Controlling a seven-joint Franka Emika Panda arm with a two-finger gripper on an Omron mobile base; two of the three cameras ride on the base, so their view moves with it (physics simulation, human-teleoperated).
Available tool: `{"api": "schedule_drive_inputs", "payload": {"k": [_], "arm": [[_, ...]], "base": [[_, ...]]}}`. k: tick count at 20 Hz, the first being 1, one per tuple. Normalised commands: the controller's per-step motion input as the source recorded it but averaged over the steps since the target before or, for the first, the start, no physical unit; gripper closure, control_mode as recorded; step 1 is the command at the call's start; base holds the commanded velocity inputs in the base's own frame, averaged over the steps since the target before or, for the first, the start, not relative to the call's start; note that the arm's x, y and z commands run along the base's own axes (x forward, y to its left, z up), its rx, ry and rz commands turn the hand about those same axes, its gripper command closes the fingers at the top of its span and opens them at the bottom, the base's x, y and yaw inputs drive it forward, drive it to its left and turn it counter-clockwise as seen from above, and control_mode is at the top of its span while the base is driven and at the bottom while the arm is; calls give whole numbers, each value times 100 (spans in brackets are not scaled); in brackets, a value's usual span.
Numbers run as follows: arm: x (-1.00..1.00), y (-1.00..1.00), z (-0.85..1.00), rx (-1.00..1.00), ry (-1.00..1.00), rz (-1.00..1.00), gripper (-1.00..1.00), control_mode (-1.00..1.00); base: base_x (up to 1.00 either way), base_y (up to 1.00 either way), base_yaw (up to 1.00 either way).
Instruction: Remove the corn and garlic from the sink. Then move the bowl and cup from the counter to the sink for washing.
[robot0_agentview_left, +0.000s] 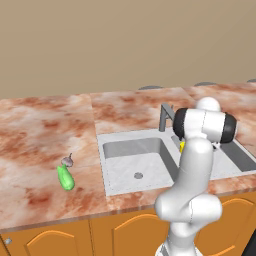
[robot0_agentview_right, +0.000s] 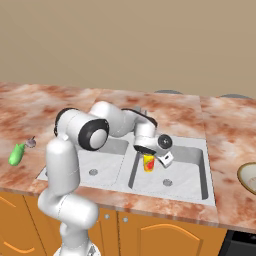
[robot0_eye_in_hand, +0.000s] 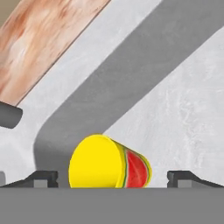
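Note:
The yellow cup with red and green marks is in the right basin of the grey sink, close to the divider. My gripper is tilted beside it, open. In the hand view the cup lies tilted between my gripper's wide-spread fingertips, with a gap on each side. On the counter left of the sink lie the green corn and the small garlic, touching or nearly so. The beige bowl sits on the counter at the far right, cut off by the frame edge.
The angular grey tap stands behind the divider between the two basins. The left basin holds only its round drain. Marble counter runs both sides of the sink, with orange cabinet doors below.

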Motion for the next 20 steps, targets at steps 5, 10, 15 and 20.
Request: {"api": "schedule_drive_inputs", "payload": {"k": [5,10,15,20], "arm": [[-9,-25,21,0,0,0,-100,-100],[-9,-22,27,-3,0,0,-100,-100],[-13,-18,30,-14,0,3,-100,-100],[-18,-20,25,-21,0,3,-100,-100]], "base": [[0,0,0],[0,0,0],[0,0,0],[0,0,0]]}}
